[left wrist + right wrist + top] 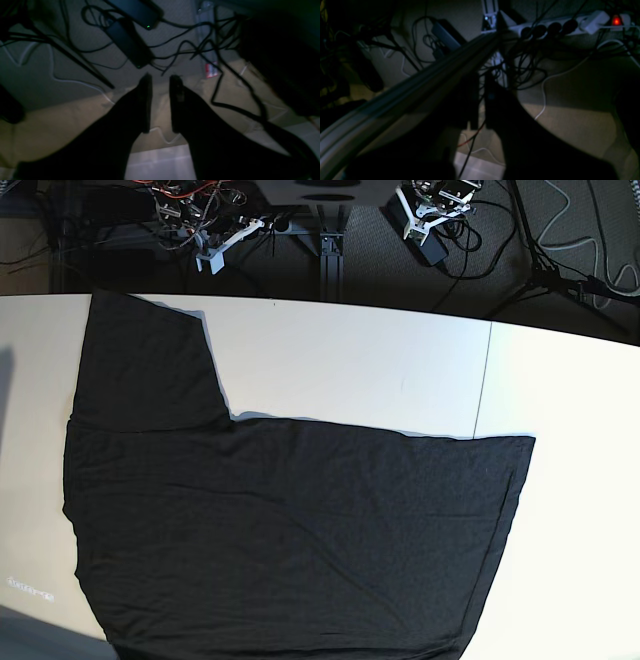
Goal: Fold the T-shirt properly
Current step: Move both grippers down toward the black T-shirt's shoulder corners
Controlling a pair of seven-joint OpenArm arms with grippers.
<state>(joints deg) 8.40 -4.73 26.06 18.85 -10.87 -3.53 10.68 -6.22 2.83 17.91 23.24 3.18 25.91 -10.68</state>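
Observation:
The black T-shirt (280, 530) lies spread flat on the white table (350, 360) in the base view, with one sleeve reaching to the far left corner. No print shows on it. Both arms appear in the base view. In the left wrist view my left gripper (161, 77) hangs over the floor beside the table, open, with a clear gap and nothing between its fingers. Seen in the right wrist view, my right gripper (482, 77) is shut, its fingers almost touching and holding nothing, also above the floor.
Black cables and power bricks (130, 42) lie on the floor under the left gripper. A white power strip (557, 25) with a red switch and a grey metal bar (420, 85) sit by the right gripper. Arm mounts (320, 220) stand behind the table.

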